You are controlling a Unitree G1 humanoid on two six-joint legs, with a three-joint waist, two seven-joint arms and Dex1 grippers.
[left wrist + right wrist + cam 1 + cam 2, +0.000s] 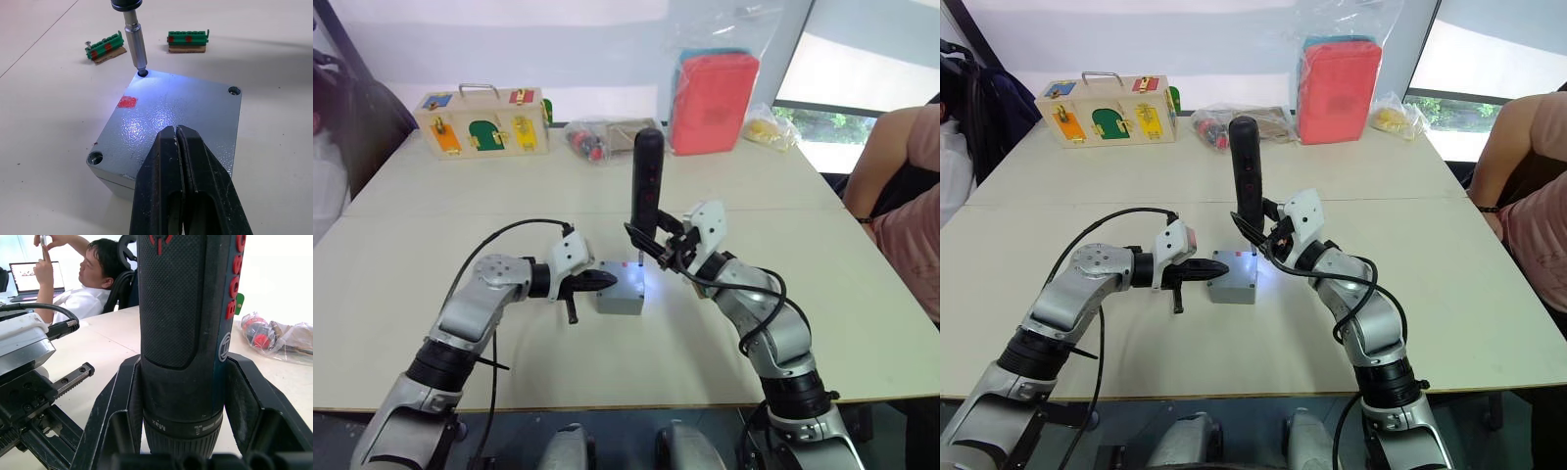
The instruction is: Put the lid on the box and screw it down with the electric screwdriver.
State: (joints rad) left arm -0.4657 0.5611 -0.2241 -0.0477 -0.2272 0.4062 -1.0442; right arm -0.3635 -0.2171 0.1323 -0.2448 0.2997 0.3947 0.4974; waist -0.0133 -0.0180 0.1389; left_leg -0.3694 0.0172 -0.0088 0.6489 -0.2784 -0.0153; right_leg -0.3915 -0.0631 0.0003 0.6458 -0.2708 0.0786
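The lid (171, 117) already sits on the box (620, 292) mid-worktop (862, 294). The right gripper (658, 235) clamps the electric screwdriver (646, 186) upright, its bit in a corner hole, probably driving a screw. The left gripper (178, 142), fingers together, presses the lid, seemingly to steady it.

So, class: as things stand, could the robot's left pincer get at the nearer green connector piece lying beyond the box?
Probably not directly. The left pincer is shut and pressing on the lid, and the electric screwdriver stands between it and the green connector piece.
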